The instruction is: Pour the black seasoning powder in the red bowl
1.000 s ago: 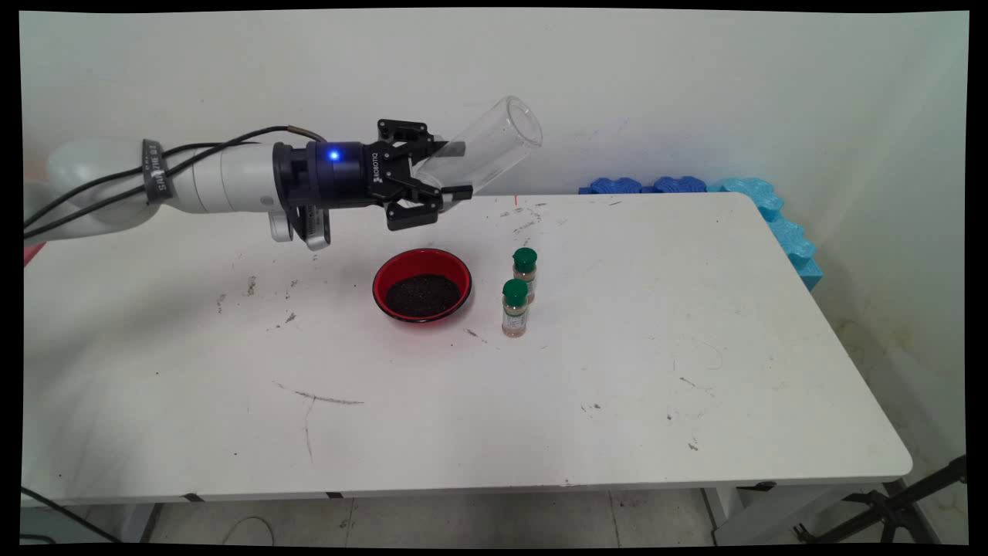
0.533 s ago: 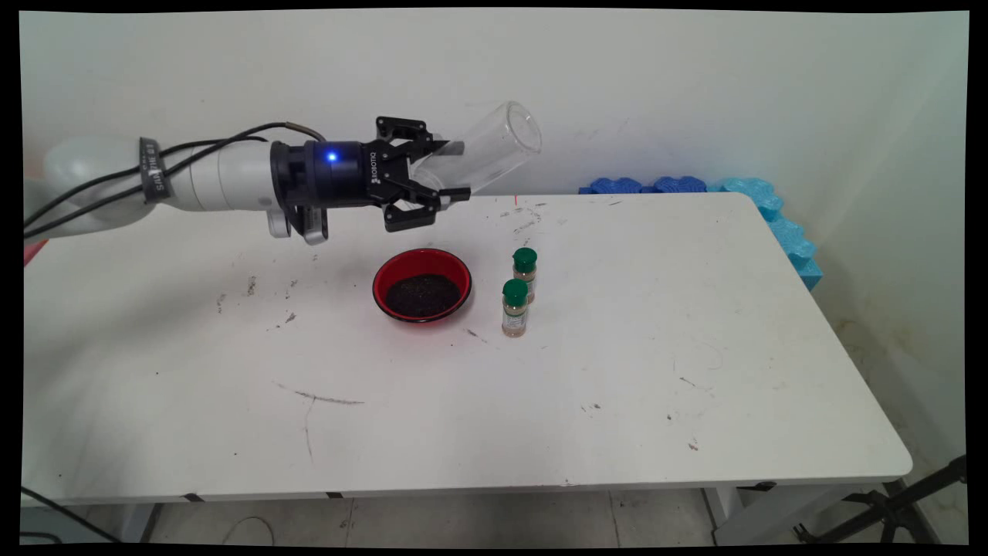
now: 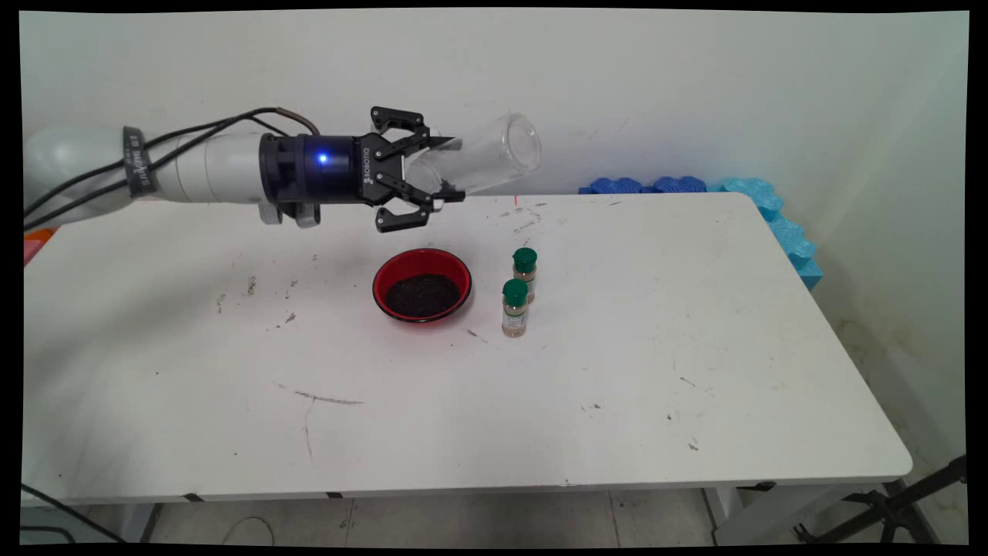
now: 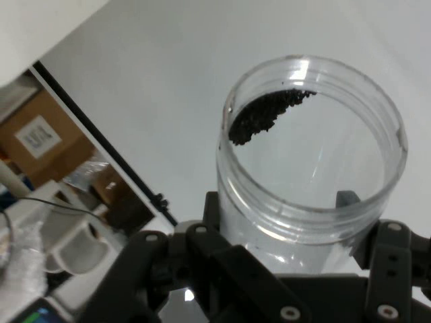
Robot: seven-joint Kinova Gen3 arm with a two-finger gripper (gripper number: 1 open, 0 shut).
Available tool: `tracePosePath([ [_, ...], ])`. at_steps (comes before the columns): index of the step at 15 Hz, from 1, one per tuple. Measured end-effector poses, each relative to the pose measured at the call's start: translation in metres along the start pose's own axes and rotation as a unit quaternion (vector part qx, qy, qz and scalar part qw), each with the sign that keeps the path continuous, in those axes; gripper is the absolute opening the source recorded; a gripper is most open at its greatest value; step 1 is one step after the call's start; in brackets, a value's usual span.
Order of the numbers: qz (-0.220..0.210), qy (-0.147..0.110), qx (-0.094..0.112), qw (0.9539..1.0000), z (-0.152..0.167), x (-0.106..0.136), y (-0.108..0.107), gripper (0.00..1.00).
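My gripper (image 3: pixel 448 168) is shut on a clear plastic jar (image 3: pixel 485 161), held in the air above the table's far side. The jar lies nearly level, its open mouth pointing left. In the hand view the jar (image 4: pixel 311 168) rises between my fingers and a small clump of dark grains (image 4: pixel 264 116) clings inside near its rim. Below and slightly left of the jar, a red bowl (image 3: pixel 421 285) holding dark grains stands on the white table (image 3: pixel 617 371).
Two small spice bottles with green caps (image 3: pixel 525 273) (image 3: pixel 515 307) stand just right of the bowl. Blue foam pieces (image 3: pixel 741 202) line the table's far right corner against the wall. Black cables hang along the arm.
The jar has tipped from a steep upward slant towards level, and the hand has risen slightly and drawn a little to the left.
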Motion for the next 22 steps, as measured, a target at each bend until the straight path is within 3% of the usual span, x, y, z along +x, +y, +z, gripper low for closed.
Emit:
tracePosePath([
  [3, 0.064, -0.001, 0.013, 0.9979, -0.003, -0.007, 0.003, 0.0],
  [6, 0.13, -0.001, 0.027, 0.9911, -0.006, -0.015, 0.006, 0.0],
  [8, 0.179, -0.003, 0.037, 0.9832, -0.007, -0.02, 0.008, 0.0],
  [11, 0.256, -0.006, 0.053, 0.9652, -0.007, -0.029, 0.013, 0.0],
  [13, 0.31, -0.012, 0.065, 0.9484, -0.007, -0.035, 0.017, 0.0],
  [16, 0.391, -0.02, 0.083, 0.9165, -0.008, -0.045, 0.023, 0.0],
  [19, 0.466, -0.034, 0.096, 0.8789, -0.009, -0.057, 0.029, 0.0],
  [22, 0.537, -0.048, 0.106, 0.8356, -0.01, -0.069, 0.034, 0.0],
])
